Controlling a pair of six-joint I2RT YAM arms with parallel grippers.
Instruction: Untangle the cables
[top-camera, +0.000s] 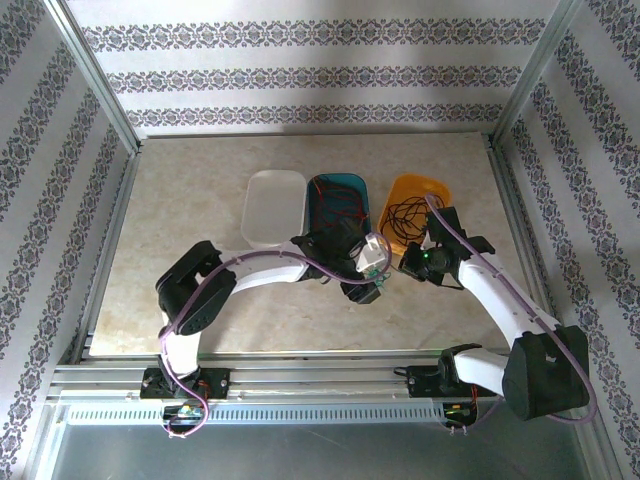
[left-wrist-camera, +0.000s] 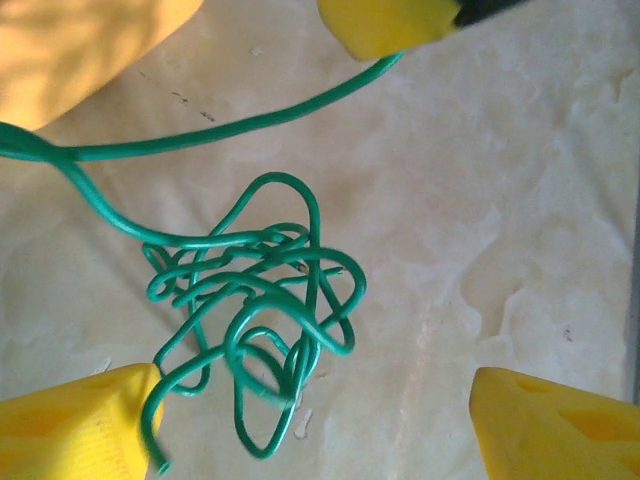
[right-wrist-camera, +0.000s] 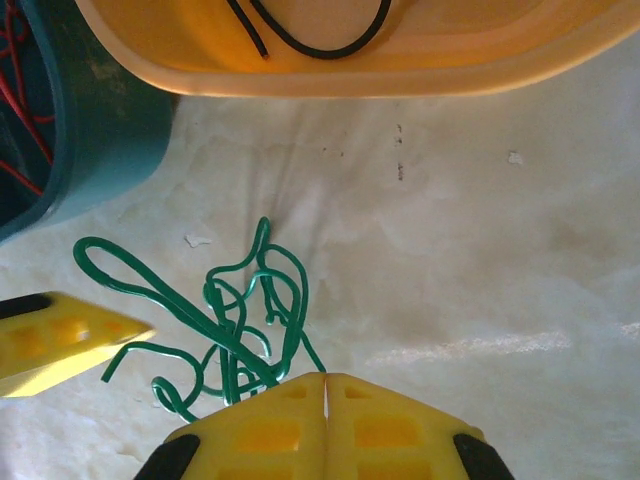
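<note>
Straddling the knot of the green cable, the left hand stands open above the worktop, the knot nearer one finger; a long strand leads away to the right hand, closed and seemingly pinching it.

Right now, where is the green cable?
In the right wrist view, the green cable hangs tangled above the marble tabletop, just ahead of the shut right hand, which pinches one strand; the orange tray and teal tray sit just beyond it.
</note>
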